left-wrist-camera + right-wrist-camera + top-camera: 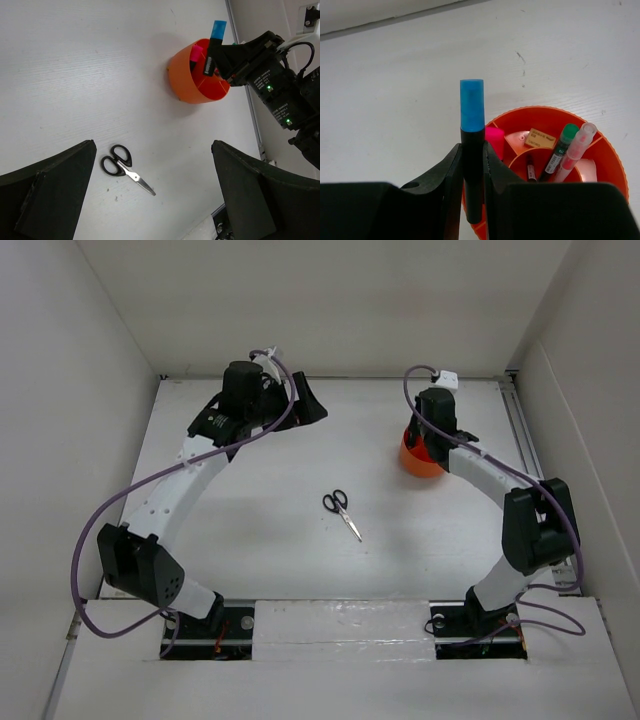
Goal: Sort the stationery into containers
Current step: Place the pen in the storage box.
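My right gripper point(472, 170) is shut on the blue-capped black marker point(472, 115) and holds it upright, its lower end at the left rim of the round orange tub point(615, 165). In the tub's compartments are a pink highlighter point(496, 141), a cream eraser point(541, 138), a green-capped pen point(561, 147), a pink pen point(577, 145) and a thin dark pen point(531, 171). The black-handled scissors point(342, 512) lie shut on the table's middle. My left gripper point(303, 400) is open and empty at the far left, well above the table. Its view shows the scissors point(122, 167) and the tub point(192, 82).
White walls close the table on the left, back and right. A metal rail point(525, 430) runs along the right side beside the tub point(415, 462). The right arm point(490, 475) reaches over the tub from the near right.
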Robot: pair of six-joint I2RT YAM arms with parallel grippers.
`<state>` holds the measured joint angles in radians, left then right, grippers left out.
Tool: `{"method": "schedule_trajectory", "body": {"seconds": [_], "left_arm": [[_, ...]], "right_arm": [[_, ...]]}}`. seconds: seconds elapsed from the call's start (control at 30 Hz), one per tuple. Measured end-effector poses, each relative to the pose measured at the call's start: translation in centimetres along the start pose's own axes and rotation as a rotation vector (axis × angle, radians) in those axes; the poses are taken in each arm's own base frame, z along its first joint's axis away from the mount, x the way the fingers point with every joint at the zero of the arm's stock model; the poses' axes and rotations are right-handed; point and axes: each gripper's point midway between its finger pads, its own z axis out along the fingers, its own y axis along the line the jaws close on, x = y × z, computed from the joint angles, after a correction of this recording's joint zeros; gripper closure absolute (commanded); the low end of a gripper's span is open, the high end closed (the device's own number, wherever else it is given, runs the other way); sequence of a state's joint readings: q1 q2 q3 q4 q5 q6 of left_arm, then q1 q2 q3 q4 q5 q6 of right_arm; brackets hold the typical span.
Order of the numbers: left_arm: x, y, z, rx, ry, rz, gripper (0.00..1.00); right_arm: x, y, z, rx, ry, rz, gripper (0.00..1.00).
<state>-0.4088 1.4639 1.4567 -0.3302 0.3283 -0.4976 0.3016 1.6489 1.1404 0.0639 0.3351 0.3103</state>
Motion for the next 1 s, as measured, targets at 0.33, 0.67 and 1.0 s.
{"method": "schedule_trajectory", "body": {"seconds": [0.33,0.67,1.0], "left_arm": [[0.4,-0.1,-0.6,0.01,0.002,0.019,0.0],[0.5,0.0,-0.5,0.01,0.003,0.023,0.0],[1.0,0.3,-0.5,0.004,0.015,0.024,0.0]], "right_arm": [[0.3,-0.2,0.3,0.013,0.008,-0.005,1.0],[1.3,-0.5,0.8,0.028,0.03,-0.014,1.0],[2.6,-0.9,1.2,0.05,0.064,-0.02,0.82]]}}
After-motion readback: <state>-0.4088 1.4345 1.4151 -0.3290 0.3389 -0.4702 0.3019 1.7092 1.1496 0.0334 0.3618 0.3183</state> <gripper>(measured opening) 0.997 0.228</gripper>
